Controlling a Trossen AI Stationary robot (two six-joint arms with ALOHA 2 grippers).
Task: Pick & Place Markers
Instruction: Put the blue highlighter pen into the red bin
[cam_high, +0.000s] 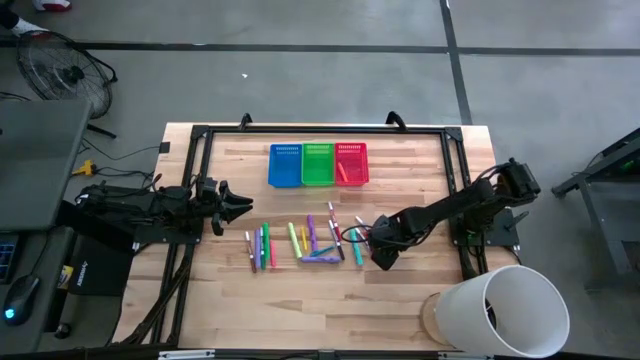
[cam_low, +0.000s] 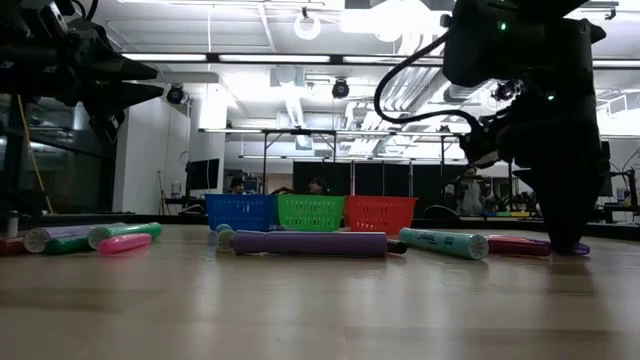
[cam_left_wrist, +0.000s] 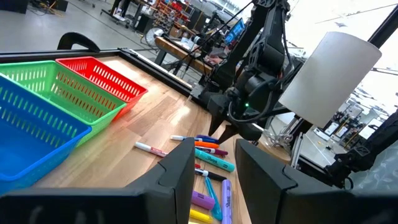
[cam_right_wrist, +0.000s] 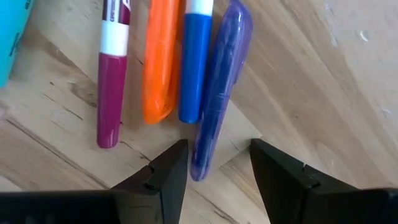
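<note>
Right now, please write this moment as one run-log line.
right gripper: open, low over purple marker | left gripper: open, raised, waiting | red basket: holds something red

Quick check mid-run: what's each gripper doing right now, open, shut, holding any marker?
Left gripper: open, empty, hovering left of the markers.
Right gripper: open, low over the table, straddling the end of a purple marker, not gripping it.

Matt wooden table (cam_high: 410, 290) (glossy plastic markers (cam_high: 310, 243)).
</note>
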